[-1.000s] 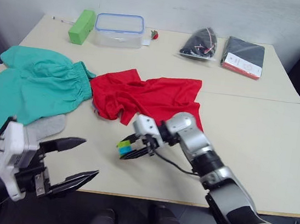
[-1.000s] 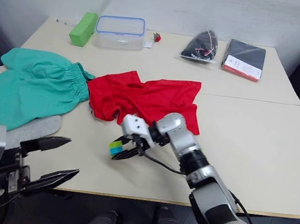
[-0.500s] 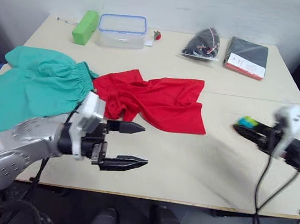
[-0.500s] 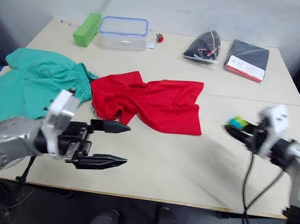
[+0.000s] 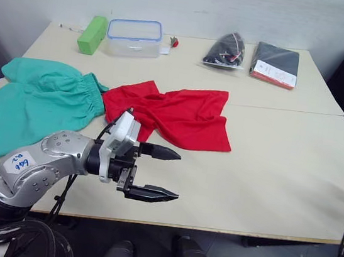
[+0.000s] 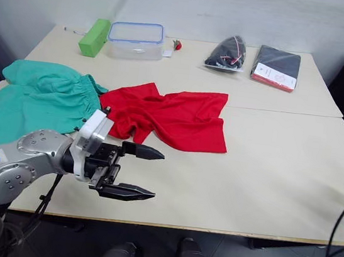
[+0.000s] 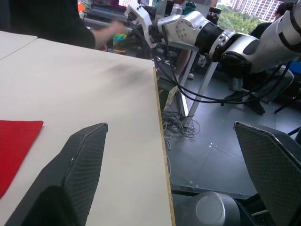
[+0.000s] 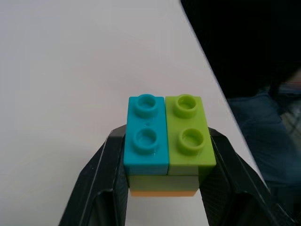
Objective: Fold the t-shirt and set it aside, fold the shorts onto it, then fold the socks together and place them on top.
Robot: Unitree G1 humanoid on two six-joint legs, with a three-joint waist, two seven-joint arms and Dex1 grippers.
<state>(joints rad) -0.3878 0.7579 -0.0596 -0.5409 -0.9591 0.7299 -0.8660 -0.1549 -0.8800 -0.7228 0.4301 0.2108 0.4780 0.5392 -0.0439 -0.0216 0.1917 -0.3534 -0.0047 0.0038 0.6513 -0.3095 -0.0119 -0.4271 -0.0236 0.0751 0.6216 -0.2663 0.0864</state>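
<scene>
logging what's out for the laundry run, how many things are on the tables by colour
red: 2, the t-shirt and the small thing beside the lidded box
teal green: 1, the shorts
light green: 1, the block
clear with a blue rim: 1, the lidded box
black: 2, the bag and the flat packet
total: at least 7

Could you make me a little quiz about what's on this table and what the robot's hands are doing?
1. True or false: the t-shirt is neatly folded.
2. What is the right gripper holding? A) a sock B) toy bricks C) nothing
3. Fill in: the left gripper hangs ____ in front of the t-shirt.

Key: 1 false, it lies crumpled beside the shorts; 2 B; 3 open.
</scene>
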